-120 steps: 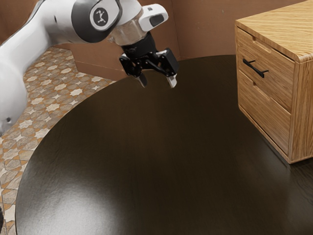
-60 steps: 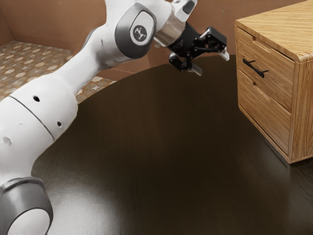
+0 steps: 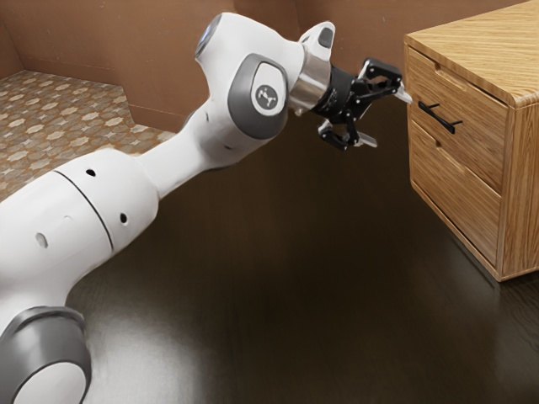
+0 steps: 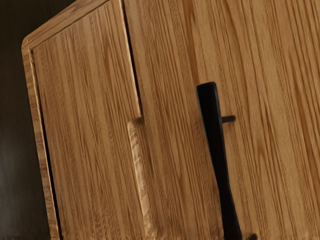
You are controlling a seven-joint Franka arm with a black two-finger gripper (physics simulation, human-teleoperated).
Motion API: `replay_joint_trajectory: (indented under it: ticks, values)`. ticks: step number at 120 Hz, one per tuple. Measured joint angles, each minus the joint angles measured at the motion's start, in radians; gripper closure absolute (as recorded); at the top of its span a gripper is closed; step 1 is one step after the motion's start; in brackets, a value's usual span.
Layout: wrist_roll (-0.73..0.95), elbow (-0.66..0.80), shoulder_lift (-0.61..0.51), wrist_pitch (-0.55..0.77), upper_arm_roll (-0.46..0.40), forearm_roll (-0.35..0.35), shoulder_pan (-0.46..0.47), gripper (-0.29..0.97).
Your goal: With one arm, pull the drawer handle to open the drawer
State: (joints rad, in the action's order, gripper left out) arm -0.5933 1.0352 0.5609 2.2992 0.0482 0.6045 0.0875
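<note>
- Gripper (image 3: 387, 119) is hovering just off the wooden cabinet's (image 3: 484, 50) front edge, with its fingers standing wide apart and gripping nothing.
- Black bar handle (image 3: 440, 117) is sitting on the cabinet's upper drawer (image 3: 476, 135), whose front is lying flush.
- A gap is showing between fingertips and handle.
- Dark table (image 3: 278, 278) is lying open before the cabinet.

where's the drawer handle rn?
Exterior view's right: the black handle sits on the upper drawer of the wooden cabinet, just beyond the open gripper.
</note>
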Motion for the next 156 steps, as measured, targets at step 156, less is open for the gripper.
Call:
replay_joint_trajectory:
  ticks: [156]
  values:
    - [-0.506,-0.377,0.3,-0.03,0.014,-0.161,0.046,0.0]
